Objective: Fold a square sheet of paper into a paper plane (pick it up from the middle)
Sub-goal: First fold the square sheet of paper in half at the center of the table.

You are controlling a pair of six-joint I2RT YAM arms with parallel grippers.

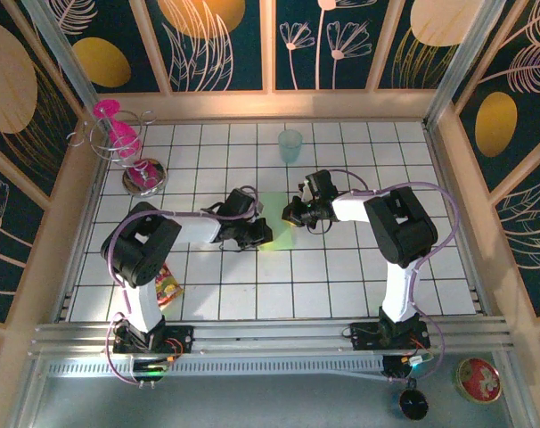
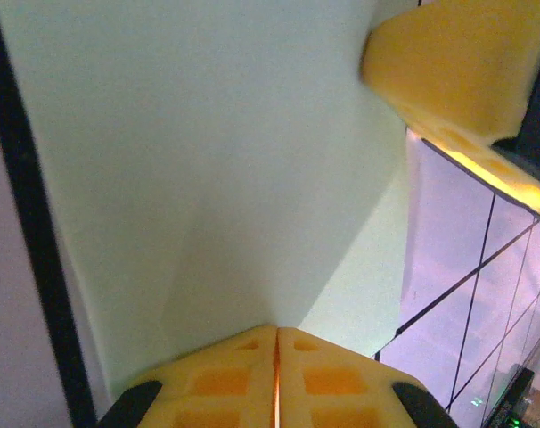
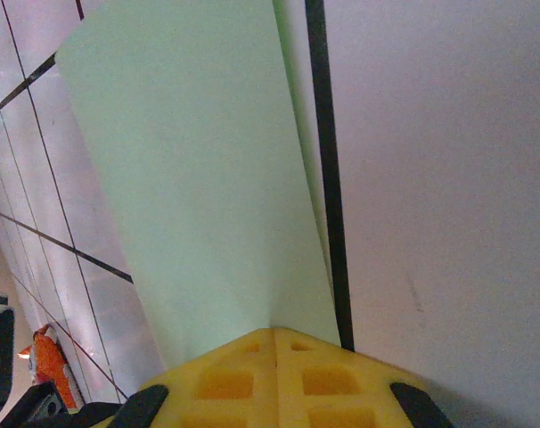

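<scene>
Left wrist: left claw (image 2: 275, 334) closed, tips against the creased sheet of paper (image 2: 208, 160) in the upper frame.

Right wrist: right claw (image 3: 275, 334) closed at the sheet's lower edge; actual grip unclear.

Top: sheet mid-frame on the bench (image 1: 341, 276). Probably light, limp, easily torn; pinch near a fold.

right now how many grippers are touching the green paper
2. The left gripper sits at the left edge of the paper, the right gripper at its upper right; both are shut with tips on it.

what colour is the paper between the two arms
The paper is light green, clearest in the right wrist view.
</scene>
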